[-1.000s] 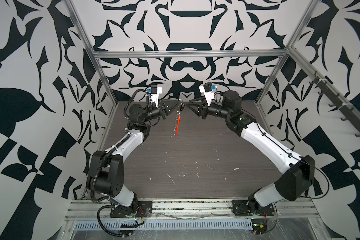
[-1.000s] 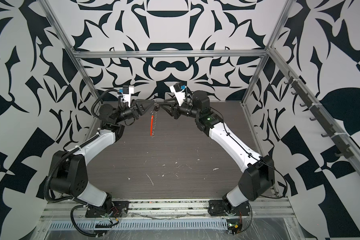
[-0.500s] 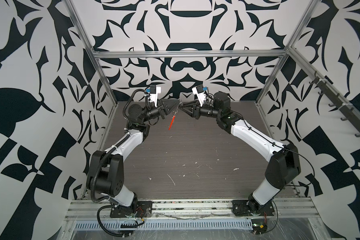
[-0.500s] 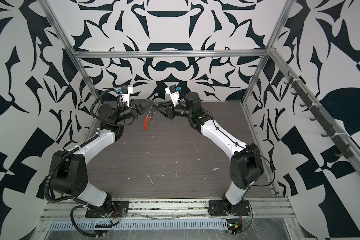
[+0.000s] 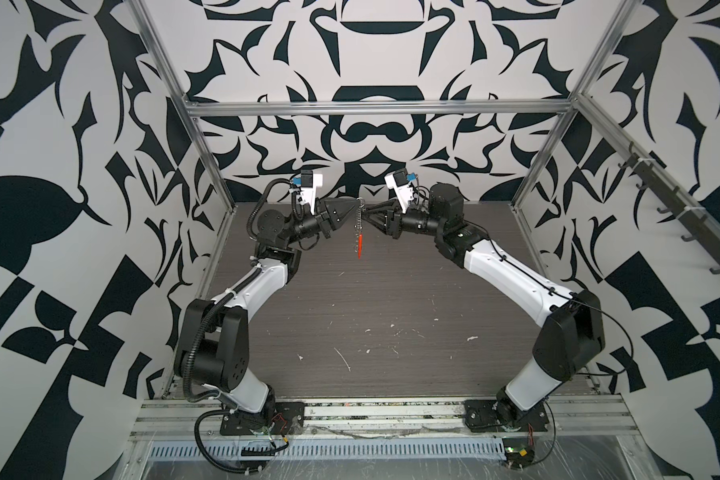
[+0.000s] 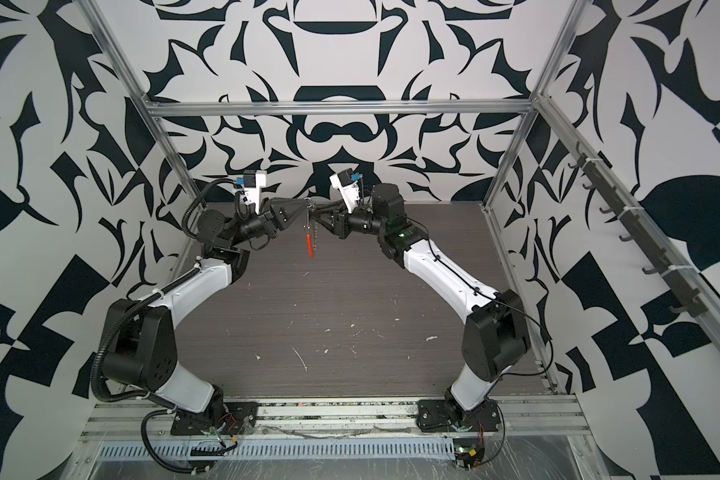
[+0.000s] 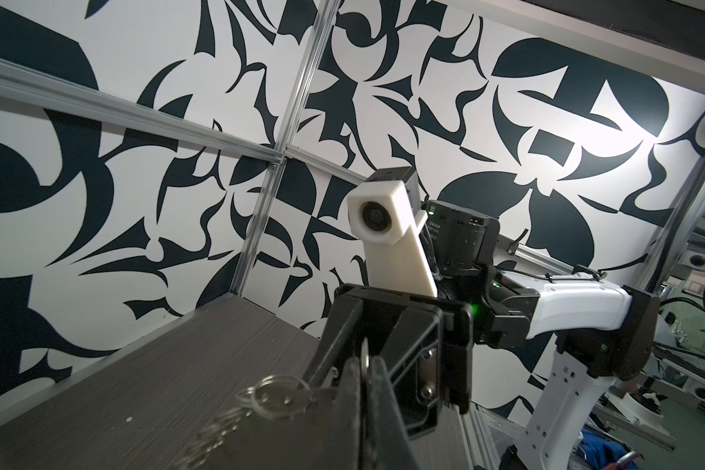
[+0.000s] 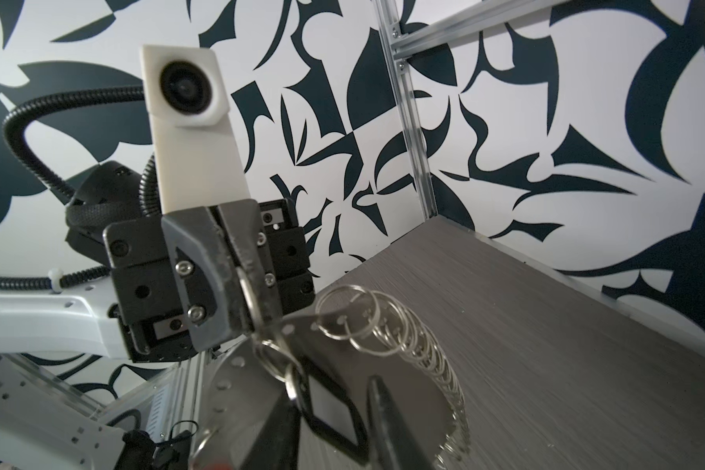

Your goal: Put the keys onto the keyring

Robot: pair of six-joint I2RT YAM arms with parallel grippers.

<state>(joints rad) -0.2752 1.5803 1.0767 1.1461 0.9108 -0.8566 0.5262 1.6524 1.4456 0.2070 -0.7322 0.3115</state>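
Note:
The keyring hangs straight down over the back of the table, its orange-red segment low, in both top views. My left gripper is shut on one silver ring at the top of it; the wrist view shows that ring pinched edge-on in the left gripper, with split rings beside it. My right gripper faces it, tip to tip. In its wrist view the keys, a black tag with a white window, sit between the right gripper fingers, linked by small rings to the keyring.
The dark wood-grain table carries only small white specks. Patterned walls and aluminium frame posts close the cell on three sides. A rail of hooks runs along the right wall.
The right gripper reached left to the left gripper, then eased back slightly, and its jaws narrowed. The keyring swung left half a second ago and now hangs straight.

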